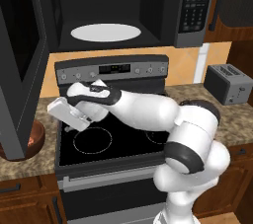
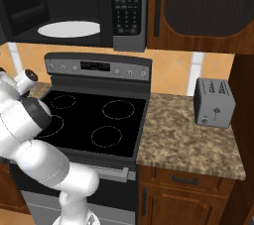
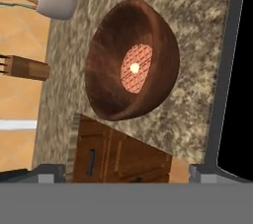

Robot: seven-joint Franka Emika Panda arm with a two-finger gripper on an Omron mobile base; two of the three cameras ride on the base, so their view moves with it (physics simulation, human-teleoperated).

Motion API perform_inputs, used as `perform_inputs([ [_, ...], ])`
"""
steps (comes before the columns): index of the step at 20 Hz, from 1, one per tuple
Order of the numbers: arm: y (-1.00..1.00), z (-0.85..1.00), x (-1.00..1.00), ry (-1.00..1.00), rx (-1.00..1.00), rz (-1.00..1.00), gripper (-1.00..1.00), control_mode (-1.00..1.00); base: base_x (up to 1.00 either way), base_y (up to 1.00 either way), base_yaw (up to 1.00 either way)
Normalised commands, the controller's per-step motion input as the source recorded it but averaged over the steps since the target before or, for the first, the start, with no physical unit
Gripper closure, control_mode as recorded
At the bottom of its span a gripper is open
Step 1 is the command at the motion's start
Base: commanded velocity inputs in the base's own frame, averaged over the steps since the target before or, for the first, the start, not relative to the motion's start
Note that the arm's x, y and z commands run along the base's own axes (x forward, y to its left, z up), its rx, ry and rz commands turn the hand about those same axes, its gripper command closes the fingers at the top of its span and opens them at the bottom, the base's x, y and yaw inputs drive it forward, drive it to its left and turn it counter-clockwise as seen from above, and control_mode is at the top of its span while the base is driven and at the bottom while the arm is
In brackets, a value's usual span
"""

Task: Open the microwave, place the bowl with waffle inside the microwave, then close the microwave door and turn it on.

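item: bowl (image 3: 131, 67) with waffle (image 3: 136, 68), awaiting pickup; microwave door (image 1: 20, 55) already swung open at left.
located on the speckled counter (image 3: 197, 99) left of the stove (image 1: 113, 141), partly hidden behind the open door's lower edge. gripper (image 3: 128, 172) poised above and slightly off to one side, pointed down at the bowl, jaws spread wide, holding nothing. waffle centred in the bowl. microwave (image 1: 106, 11) cavity open up and to the right, turntable (image 1: 105, 32) bare.

Bowl (image 3: 111, 90), reddish-brown, set on speckled bench (image 3: 197, 99); waffle (image 3: 136, 68) held within; pincer (image 3: 126, 173) tips spread wide below.
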Motion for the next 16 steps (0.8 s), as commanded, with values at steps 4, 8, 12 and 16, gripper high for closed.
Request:
perform_inputs([
  [4,0.5,-0.2,0.31,0.0,-0.11,0.0,-1.0,-1.0,0.0,0.0,0.0],
  [8,0.21,-0.26,0.23,0.01,-0.07,0.0,-1.0,-1.0,0.0,0.0,0.0],
  [12,0.0,-0.24,0.3,0.06,-0.01,0.0,-1.0,-1.0,0.0,0.0,0.0],
  [16,0.0,-0.25,0.21,0.09,0.0,0.0,-1.0,-1.0,0.0,0.0,0.0],
])
